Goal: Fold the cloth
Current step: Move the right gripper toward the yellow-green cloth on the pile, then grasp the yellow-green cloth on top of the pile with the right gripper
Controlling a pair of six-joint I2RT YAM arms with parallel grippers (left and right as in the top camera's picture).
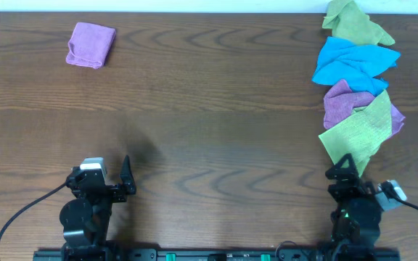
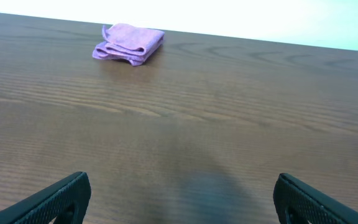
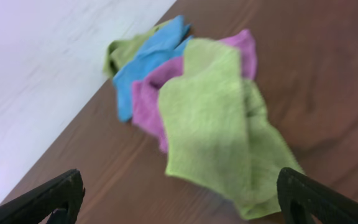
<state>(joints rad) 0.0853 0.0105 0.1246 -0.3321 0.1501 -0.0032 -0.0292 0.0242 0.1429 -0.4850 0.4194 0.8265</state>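
Observation:
A pile of loose cloths lies at the right of the table: a green cloth nearest the front, over a purple cloth, then a blue cloth and another green cloth at the back. A folded purple cloth sits at the far left, also in the left wrist view. My left gripper is open and empty near the front left. My right gripper is open and empty, just in front of the green cloth's near edge.
The brown wooden table spans the view. A white wall borders the table's far edge beyond the pile. Black cables run from the wrist cameras by both grippers.

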